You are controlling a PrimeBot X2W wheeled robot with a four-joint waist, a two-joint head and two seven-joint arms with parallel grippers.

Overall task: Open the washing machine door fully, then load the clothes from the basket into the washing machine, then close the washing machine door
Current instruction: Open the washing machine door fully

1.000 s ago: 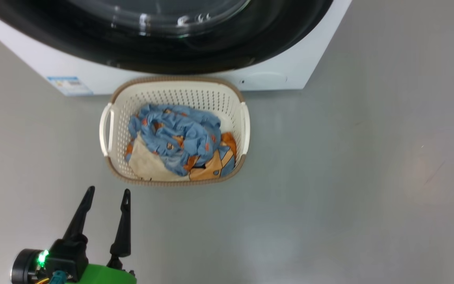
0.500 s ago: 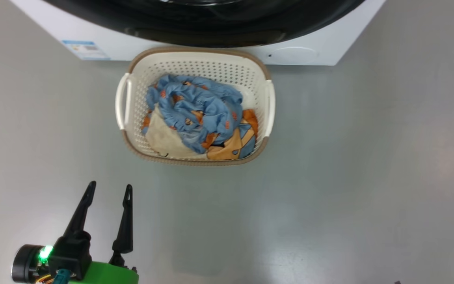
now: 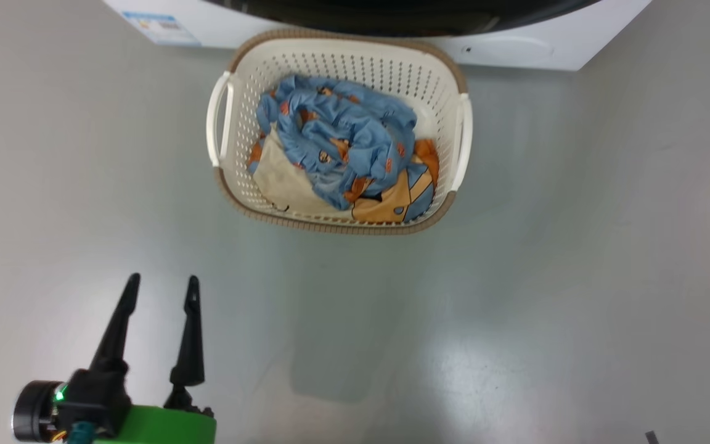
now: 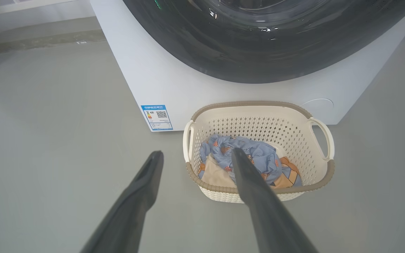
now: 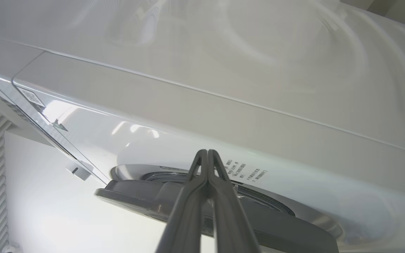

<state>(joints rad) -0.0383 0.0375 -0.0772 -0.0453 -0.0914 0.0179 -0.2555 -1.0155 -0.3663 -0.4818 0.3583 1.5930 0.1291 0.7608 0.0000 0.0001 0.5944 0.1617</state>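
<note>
The step in hand looks to be opening the washing machine door (image 4: 258,45). It hangs above the far rim of the basket (image 3: 330,227) and seems closed against the washing machine (image 4: 160,80), which stands just behind the basket. To do this well, I judge, the left gripper (image 3: 159,287) should keep out of the door's swing on the basket's left. The door should pass clear above the basket, and the right gripper (image 5: 206,153) should hook the door's edge and follow its arc rather than tug straight out. The clothes (image 3: 342,142) lie heaped inside the basket.

The left gripper hovers over bare floor (image 3: 515,308), near-left of the basket and well apart from it. Its fingers are spread wide, point toward the machine and hold nothing. The right gripper's fingers are pressed together and empty, aimed at the door's grey rim. Where it sits from the basket I cannot tell.
</note>
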